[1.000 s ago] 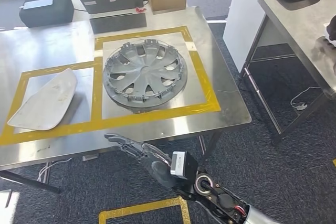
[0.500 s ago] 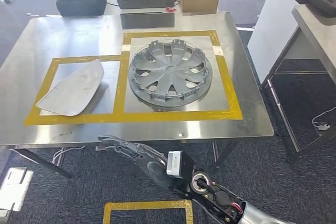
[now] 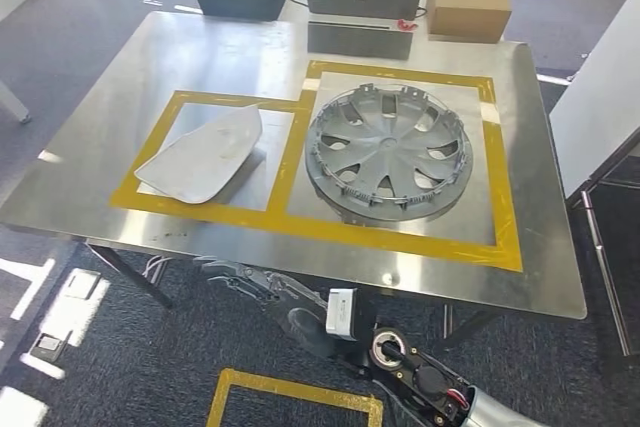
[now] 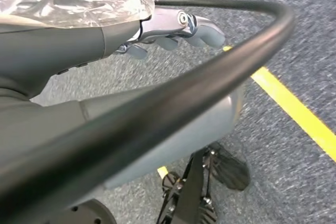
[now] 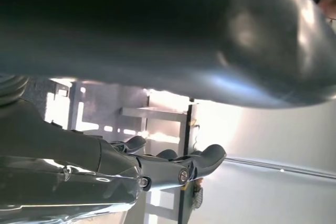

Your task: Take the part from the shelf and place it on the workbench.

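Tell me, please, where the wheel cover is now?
In the head view the wheel cover lies flat on the steel workbench, inside the right yellow-taped square, right of the white panel.

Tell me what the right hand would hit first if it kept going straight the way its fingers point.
Probably nothing soon. The right hand points toward the robot's left, below the front edge of the table. Its line seems to run under the tabletop, maybe toward a table leg, though depth is unclear.
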